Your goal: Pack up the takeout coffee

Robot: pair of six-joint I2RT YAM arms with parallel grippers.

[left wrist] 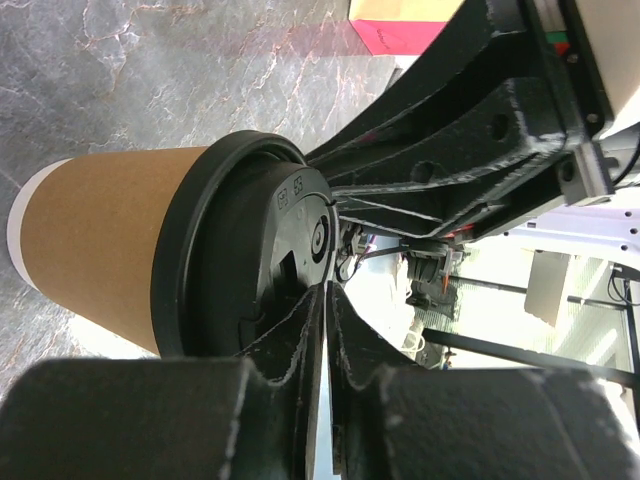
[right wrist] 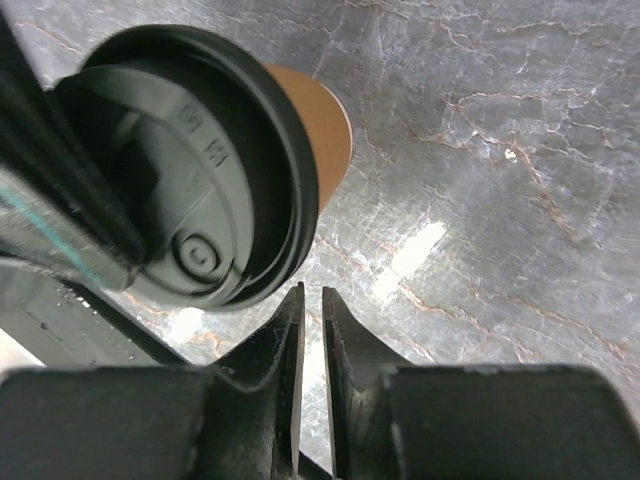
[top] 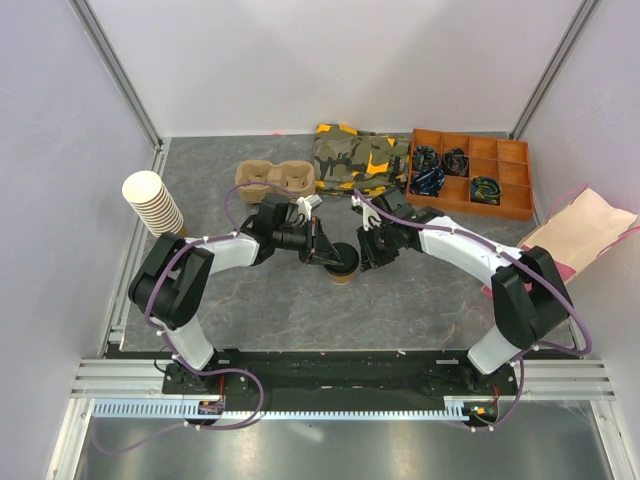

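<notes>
Takeout coffee (top: 343,264) is standing upright mid-tabletop (top: 420,300)
Left end effector (left wrist: 325,292) is sitting with fingers pinched together, tips touching the black lid (right wrist: 200,150). Right end effector (right wrist: 311,300), also closed up, is hovering just at the cup's 3 o'clock. Cup carrier (top: 275,178) is lying at 11 o'clock.

Your grey marbled tabletop (top: 420,300) carries the takeout coffee (top: 344,259) upright at its middle; a leaning stack of paper cups (top: 152,203) at left; pulp carrier (top: 274,178), camouflage cloth (top: 360,158) and orange divided tray (top: 470,208) along the back; a paper bag (top: 580,232) at right.
</notes>
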